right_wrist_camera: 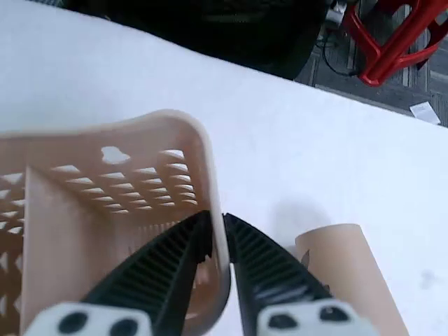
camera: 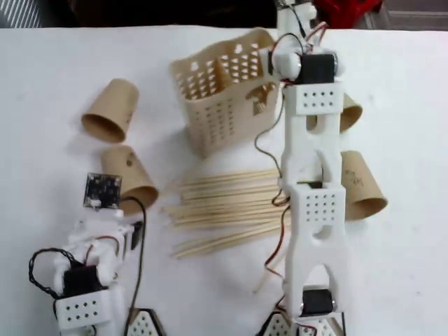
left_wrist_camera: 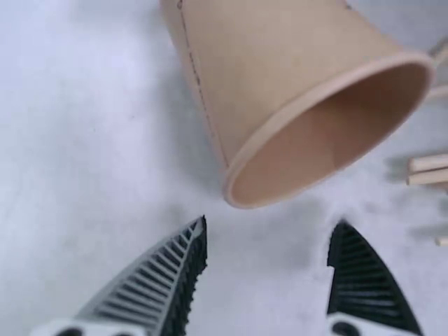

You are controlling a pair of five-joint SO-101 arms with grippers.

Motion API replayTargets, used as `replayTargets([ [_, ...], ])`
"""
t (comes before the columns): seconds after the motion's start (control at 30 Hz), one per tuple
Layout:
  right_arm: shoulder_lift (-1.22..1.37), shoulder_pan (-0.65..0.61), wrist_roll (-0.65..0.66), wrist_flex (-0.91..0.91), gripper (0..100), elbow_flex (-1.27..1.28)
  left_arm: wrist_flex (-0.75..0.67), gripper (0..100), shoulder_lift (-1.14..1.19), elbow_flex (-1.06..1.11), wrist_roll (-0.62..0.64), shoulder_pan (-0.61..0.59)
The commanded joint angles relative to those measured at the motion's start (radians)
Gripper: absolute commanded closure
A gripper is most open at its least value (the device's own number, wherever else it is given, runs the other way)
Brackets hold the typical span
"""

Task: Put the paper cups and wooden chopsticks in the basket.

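The right gripper (right_wrist_camera: 217, 218) has its ribbed black pincer clamped on the smooth rim wall of the cream, perforated plastic basket (camera: 217, 105), which stands at 12 o'clock from the loose heap of slim wooden chopsticks (camera: 224, 206). The left gripper (left_wrist_camera: 273, 224) has its pincer spread apart and empty, just short of the round mouth of a tan paper cup (left_wrist_camera: 294, 91) lying on its side at 9 o'clock from that heap on the white table (camera: 56, 63).

Nothing legible anywhere. The paper cup (camera: 360, 183) by the right edge of the table (camera: 413, 105) bears a small dark mark (too small to read); the basket (camera: 210, 105) shows a cut-out emblem.
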Motion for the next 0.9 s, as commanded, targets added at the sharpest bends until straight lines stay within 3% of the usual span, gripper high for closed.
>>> replayTargets([
  [0.0,-0.122,-0.022,-0.035,-0.077,98.4,-0.015,0.002,72,-0.008,-0.005,-0.008,-0.002],
  [0.37,-0.05,-0.035,-0.098,-0.159,98.4,0.021,0.002,72,-0.008,-0.005,-0.008,-0.002],
  [0.87,0.076,0.004,-0.098,0.156,98.4,0.025,0.002,72,-0.008,-0.005,-0.008,-0.002],
])
